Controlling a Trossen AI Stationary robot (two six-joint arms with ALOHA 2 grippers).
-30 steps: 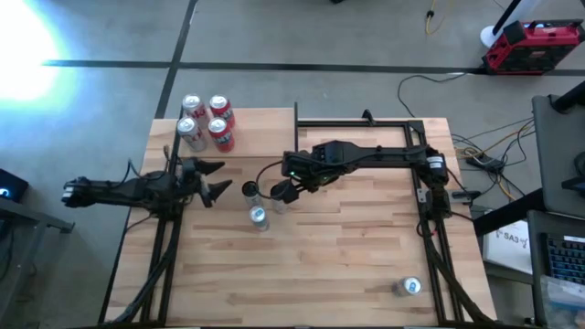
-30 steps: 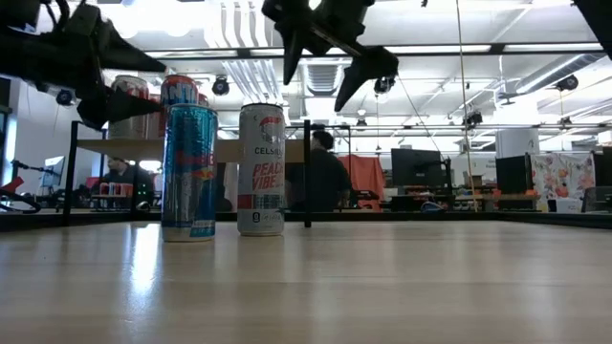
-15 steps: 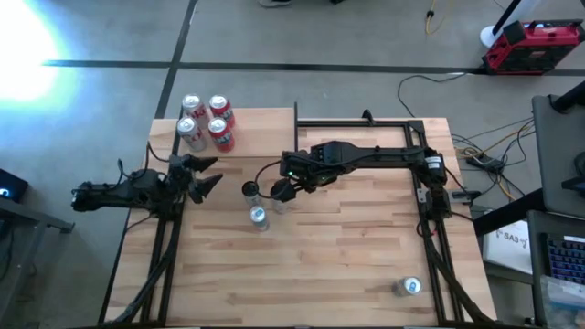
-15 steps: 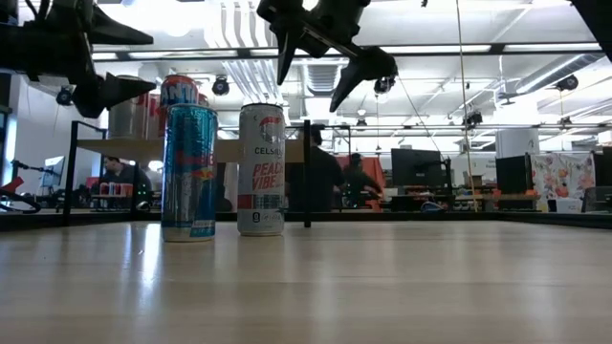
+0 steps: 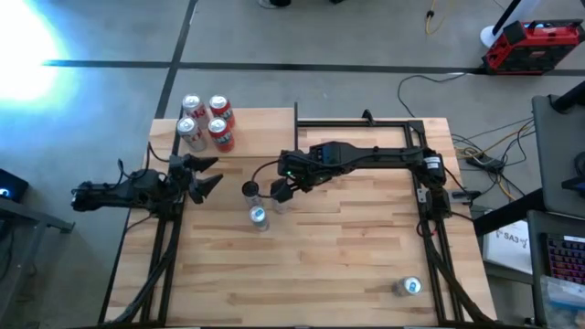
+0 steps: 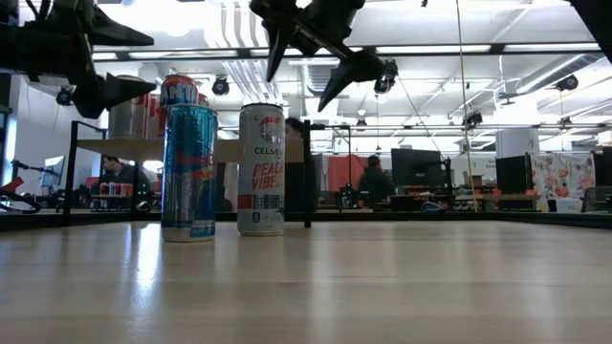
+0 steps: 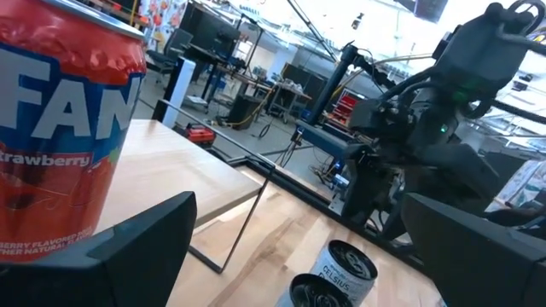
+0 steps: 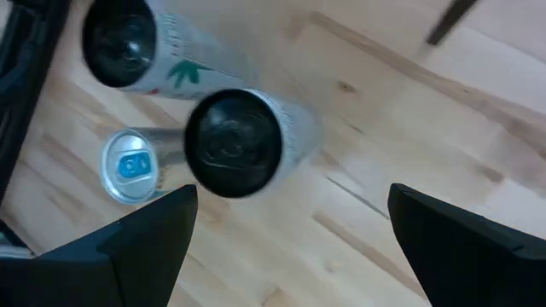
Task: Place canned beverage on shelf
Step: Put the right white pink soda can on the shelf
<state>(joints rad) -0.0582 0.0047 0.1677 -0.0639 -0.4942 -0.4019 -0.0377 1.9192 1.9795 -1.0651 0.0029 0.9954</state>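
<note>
Several cans (image 5: 207,122) stand on the pale shelf (image 5: 265,128) at the table's far left; the nearest is a red strawberry can (image 7: 60,145). Three cans stand mid-table: a dark-topped one (image 5: 249,189), a white one (image 6: 261,169) and a blue one (image 6: 188,172). My right gripper (image 5: 279,190) hangs open above them, pointing down at a slant, with the white can's dark top (image 8: 232,141) just ahead of its fingers. My left gripper (image 5: 218,171) is open and level at the table's left edge, just near of the shelf cans.
A lone can (image 5: 409,287) stands near the table's front right corner. The shelf's thin black frame post (image 6: 307,172) rises behind the white can. Bare butcher-block tabletop (image 5: 347,256) spreads over the near half. People and desks show in the room beyond.
My left gripper has drawn back a little toward the table's left edge and risen slightly, its fingers still apart. The cans have kept their places.
</note>
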